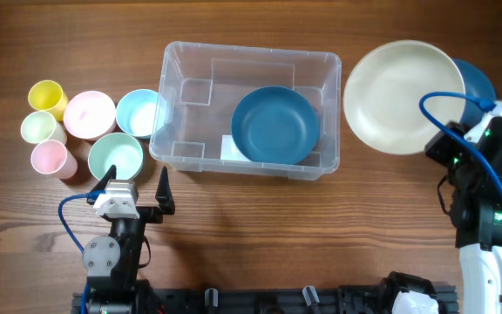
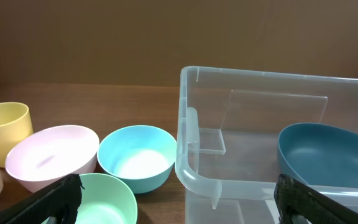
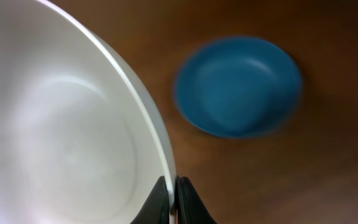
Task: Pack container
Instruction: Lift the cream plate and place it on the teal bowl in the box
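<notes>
Overhead: right gripper (image 3: pixel 174 200) clamps the cream bowl (image 1: pixel 403 96) by its rim, right of the container (image 1: pixel 251 52); left gripper (image 1: pixel 135 186) is spread, empty, at the near left.

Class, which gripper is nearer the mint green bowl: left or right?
Left. The left gripper sits open right beside the mint green bowl; the right gripper is far off, clamped on the cream plate.

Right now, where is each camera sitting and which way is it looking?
Overhead: above the table, looking straight down at the container; both arms show.
Left wrist: low, facing the container's corner and a pale blue bowl; the open left gripper frames the bottom edge.
Right wrist: looking down past the cream bowl pinched by the right gripper.
Overhead and left wrist share the dark blue bowl inside the container.
</notes>
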You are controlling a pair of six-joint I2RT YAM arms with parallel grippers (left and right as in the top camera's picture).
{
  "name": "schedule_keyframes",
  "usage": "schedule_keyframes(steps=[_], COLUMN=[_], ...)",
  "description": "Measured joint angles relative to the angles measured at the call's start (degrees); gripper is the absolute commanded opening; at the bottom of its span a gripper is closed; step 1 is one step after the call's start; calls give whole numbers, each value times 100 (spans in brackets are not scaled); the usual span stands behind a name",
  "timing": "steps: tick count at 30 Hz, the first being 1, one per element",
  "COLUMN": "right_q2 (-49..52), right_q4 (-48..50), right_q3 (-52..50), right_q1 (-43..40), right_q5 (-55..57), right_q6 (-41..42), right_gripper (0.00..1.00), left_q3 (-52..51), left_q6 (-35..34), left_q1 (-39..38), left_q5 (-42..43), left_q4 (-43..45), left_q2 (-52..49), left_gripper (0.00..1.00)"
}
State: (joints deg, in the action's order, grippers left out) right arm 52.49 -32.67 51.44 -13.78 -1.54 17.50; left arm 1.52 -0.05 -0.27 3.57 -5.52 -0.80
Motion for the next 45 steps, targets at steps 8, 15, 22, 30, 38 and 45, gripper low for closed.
schedule_keyframes(steps=[8,15,22,30,38,45], right_q2=[190,1014,2197,3383,4345,4695], right_q4=[647,822,129,-632,-625,-527], right_q3=[72,195,1141,2483,2555,2555], right_q1=[662,2020,3003,3250,3311,3434], right_q5=[-1123,-898,-133,365,470,483], right_q6=[-634,-789,-841,-837,-817,-815], right_gripper=[4,4,4,4,5,32], left_q3=[0,0,0,0,0,0], left_q6=[2,0,2,0,0,0], left_q1=[0,0,0,0,0,0], left_q5=[0,0,-2,0,0,-2], left_q4=[0,0,0,0,0,0], left_q2=[0,0,0,0,0,0], left_gripper=[100,100,100,100,100,100])
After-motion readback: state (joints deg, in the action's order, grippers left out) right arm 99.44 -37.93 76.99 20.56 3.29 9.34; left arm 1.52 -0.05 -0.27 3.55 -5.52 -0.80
